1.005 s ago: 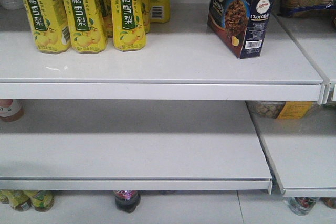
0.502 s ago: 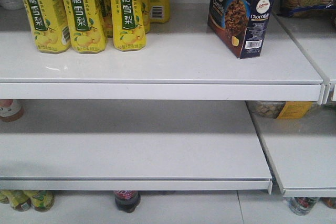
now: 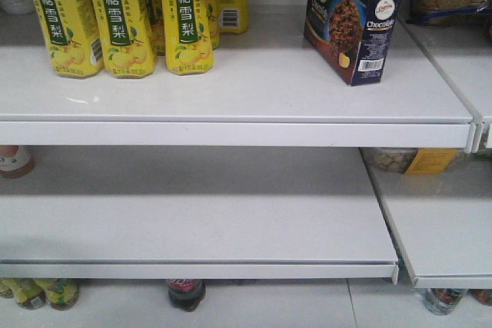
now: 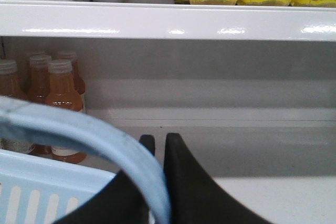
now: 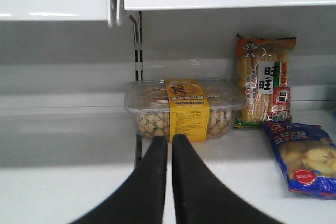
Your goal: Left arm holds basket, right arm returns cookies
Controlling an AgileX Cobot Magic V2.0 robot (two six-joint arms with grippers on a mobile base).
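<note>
Across the last second you get no visible change in the front view: the cookies stand upright on the upper shelf in the same spot, right of the yellow drink cartons and well apart from them, with no arm in that view. Read this as the box already back on the shelf and released; the return step looks complete or very nearly so. Your right gripper shows its two black jaws pressed almost together with only a thin slit between them and nothing pinched; it points at a clear tub of snacks on a lower shelf, beside a striped snack bag and a blue packet. Your left gripper has its jaws drawn close around the light blue handle of the basket, which curves across its view; orange bottles stand behind. Basket contents are not visible.
</note>
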